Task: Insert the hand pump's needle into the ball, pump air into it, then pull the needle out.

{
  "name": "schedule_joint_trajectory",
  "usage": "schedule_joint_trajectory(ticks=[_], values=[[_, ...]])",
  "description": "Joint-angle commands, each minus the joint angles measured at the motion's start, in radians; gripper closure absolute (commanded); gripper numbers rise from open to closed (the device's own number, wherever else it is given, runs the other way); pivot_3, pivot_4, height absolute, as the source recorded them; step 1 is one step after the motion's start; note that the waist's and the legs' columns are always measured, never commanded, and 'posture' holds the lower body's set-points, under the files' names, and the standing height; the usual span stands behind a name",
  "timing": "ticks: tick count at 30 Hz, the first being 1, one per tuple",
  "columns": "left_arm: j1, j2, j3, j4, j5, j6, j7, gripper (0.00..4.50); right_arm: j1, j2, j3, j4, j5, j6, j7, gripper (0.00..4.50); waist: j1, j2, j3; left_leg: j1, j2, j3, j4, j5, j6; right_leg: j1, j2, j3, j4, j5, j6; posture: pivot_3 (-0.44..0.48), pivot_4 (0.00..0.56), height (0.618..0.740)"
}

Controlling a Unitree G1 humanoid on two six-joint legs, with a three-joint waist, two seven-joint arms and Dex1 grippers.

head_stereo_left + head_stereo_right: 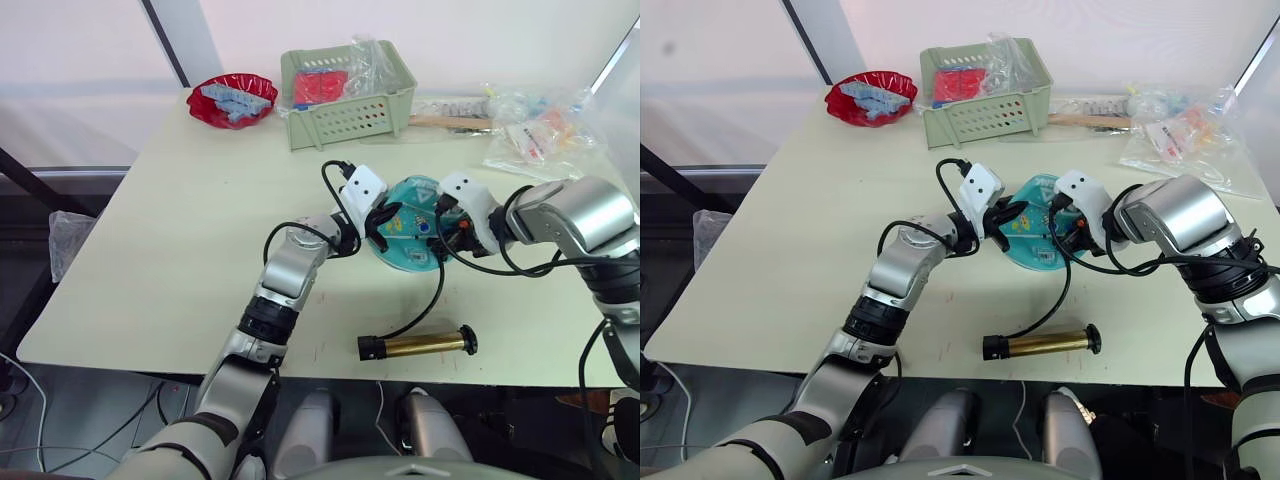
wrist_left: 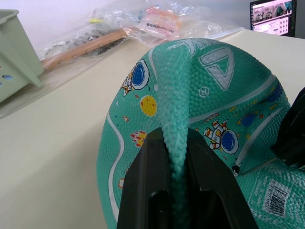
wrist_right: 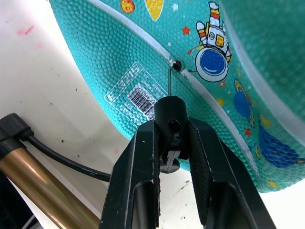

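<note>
Right gripper [image 3: 172, 143] clamps the needle [image 3: 169, 83] at the ball [image 1: 410, 235]; left gripper [image 2: 178, 171] pinches its fold. Green basket [image 1: 350, 115] holds red packets; red bowl [image 1: 232, 100] holds blue pieces.

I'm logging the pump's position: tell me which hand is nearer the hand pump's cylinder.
Right. The right hand sits at the ball's right side, more directly above the hand pump on the table, holding the needle. The left hand pinches the ball's left side, slightly farther.
</note>
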Motion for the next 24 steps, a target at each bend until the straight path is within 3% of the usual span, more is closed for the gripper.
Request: schedule_joint_trajectory(ticks=[1,24], values=[[0.023,-0.007,-0.030,0.013,0.005,0.026,-0.008,4.49,-0.015,-0.002,-0.049,-0.006,-0.010,-0.024,-0.004,4.18,0.000,0.000,0.000,0.000,0.000,0.000,0.000,0.000,0.000,0.000,0.000,0.000,0.000,0.000,0.000,0.000,0.150,0.737],[0.021,-0.013,-0.031,0.024,0.005,0.022,-0.007,4.49,0.009,-0.029,0.000,-0.018,-0.029,-0.024,0.016,4.18,0.002,0.000,0.000,0.000,0.000,0.000,0.000,0.000,0.000,0.000,0.000,0.000,0.000,0.000,0.000,0.000,0.150,0.737]])
